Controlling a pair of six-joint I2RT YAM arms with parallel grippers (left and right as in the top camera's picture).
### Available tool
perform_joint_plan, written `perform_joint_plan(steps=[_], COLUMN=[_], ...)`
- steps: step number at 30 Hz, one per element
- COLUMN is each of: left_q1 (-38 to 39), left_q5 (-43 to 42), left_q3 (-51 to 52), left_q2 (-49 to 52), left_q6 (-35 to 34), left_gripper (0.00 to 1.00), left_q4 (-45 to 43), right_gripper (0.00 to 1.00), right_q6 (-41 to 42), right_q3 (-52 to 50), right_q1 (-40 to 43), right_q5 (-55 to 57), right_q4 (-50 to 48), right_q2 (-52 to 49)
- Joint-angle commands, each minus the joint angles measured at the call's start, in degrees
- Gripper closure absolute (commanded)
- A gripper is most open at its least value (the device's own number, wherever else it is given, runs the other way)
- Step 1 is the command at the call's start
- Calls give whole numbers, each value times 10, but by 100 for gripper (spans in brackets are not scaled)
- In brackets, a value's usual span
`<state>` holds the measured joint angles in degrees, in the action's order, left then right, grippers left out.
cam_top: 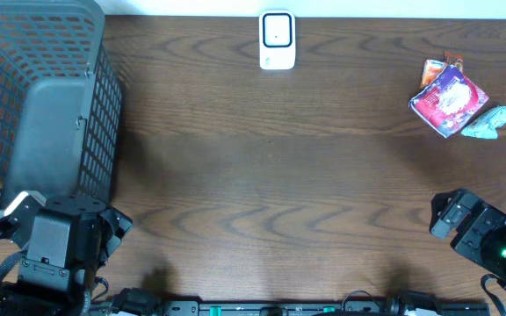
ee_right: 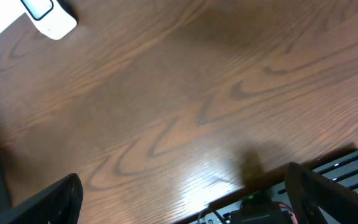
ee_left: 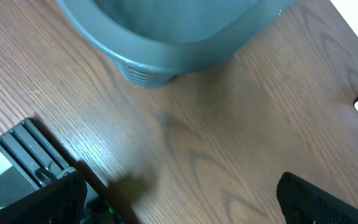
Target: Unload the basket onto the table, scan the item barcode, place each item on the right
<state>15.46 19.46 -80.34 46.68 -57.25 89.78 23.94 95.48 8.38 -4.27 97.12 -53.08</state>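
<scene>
Scanner (cam_top: 277, 39) far centre; packets (cam_top: 451, 98) right, presumably unscanned; basket (cam_top: 38, 96) left, likely for drop-off. Left claw (ee_left: 185, 202), right claw (ee_right: 185, 202): wide open, empty.

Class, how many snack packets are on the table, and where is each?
4, clustered at the far right edge: an orange packet and a reddish-brown one at the back, a red-and-purple packet in front of them, a pale teal packet to its right. More may hide underneath.

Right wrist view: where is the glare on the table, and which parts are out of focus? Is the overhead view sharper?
Right wrist view: a glare patch on the table near the bottom edge; the dark fingers are blurred, the white scanner washed out. Overhead view: evenly lit, sharper, wood grain clear.
</scene>
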Motion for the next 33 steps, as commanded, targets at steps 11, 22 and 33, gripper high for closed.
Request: perform_joint_plan(steps=[11, 22, 33], left_q1=[-1, -1, -1], left_q5=[8, 8, 8], left_q3=[-1, -1, -1], left_q2=[0, 0, 0], left_q6=[-9, -9, -9], left_gripper=[2, 2, 2], left_q4=[2, 2, 2], right_gripper=[1, 1, 1], right_q6=[-39, -39, -88], right_q3=[-8, -83, -121], right_q1=[-6, -6, -6], right_q5=[-4, -4, -10], right_q4=[2, -7, -27], right_q2=[23, 128, 186])
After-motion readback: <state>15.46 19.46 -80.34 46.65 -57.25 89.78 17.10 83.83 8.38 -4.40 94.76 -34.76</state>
